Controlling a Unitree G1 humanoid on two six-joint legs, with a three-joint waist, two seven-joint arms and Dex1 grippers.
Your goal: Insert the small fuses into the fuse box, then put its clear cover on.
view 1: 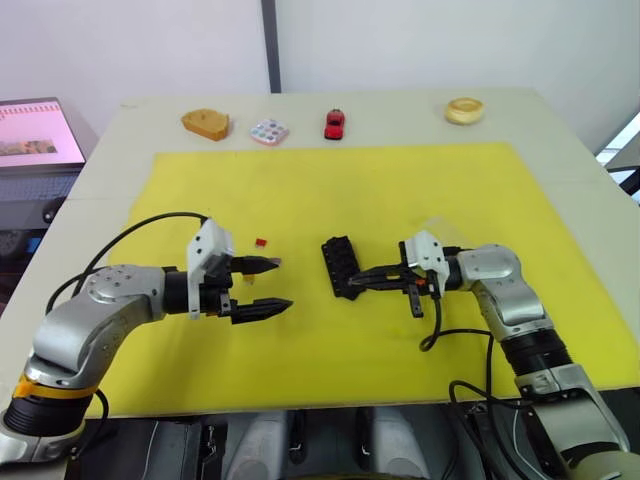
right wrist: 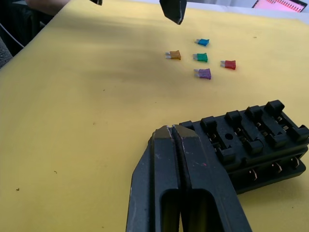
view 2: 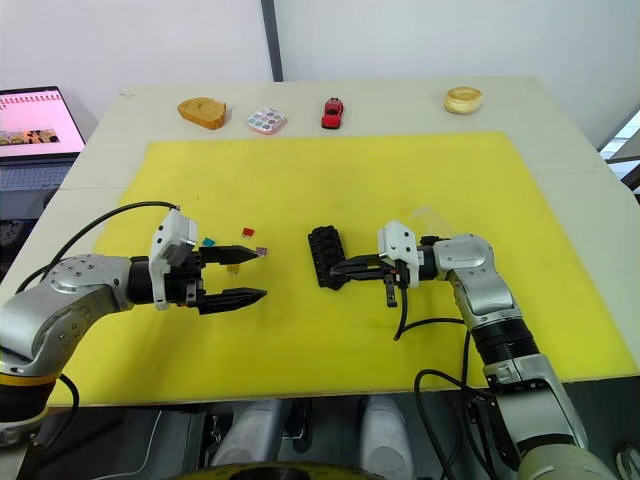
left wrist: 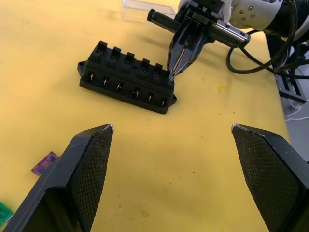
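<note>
The black fuse box point(view 1: 340, 265) lies in the middle of the yellow mat point(view 1: 330, 190), slots up. My right gripper point(view 1: 352, 283) is shut, its tips touching the box's near end; nothing shows between its fingers point(right wrist: 166, 145). My left gripper point(view 1: 283, 283) is open and empty, left of the box and pointing at it. Small fuses lie on the mat around it: a red fuse point(view 2: 248, 232), a teal fuse point(view 2: 209, 241), a purple fuse point(view 2: 262, 249), an amber fuse point(right wrist: 173, 55) and a green fuse point(right wrist: 201, 57). The clear cover point(left wrist: 145, 9) rests behind my right wrist.
Along the table's far edge stand a wooden piece point(view 1: 205, 123), a small paint palette point(view 1: 269, 131), a red toy car point(view 1: 334, 123) and a tan ring point(view 1: 464, 110). A laptop point(view 1: 35, 135) sits off the table to the left.
</note>
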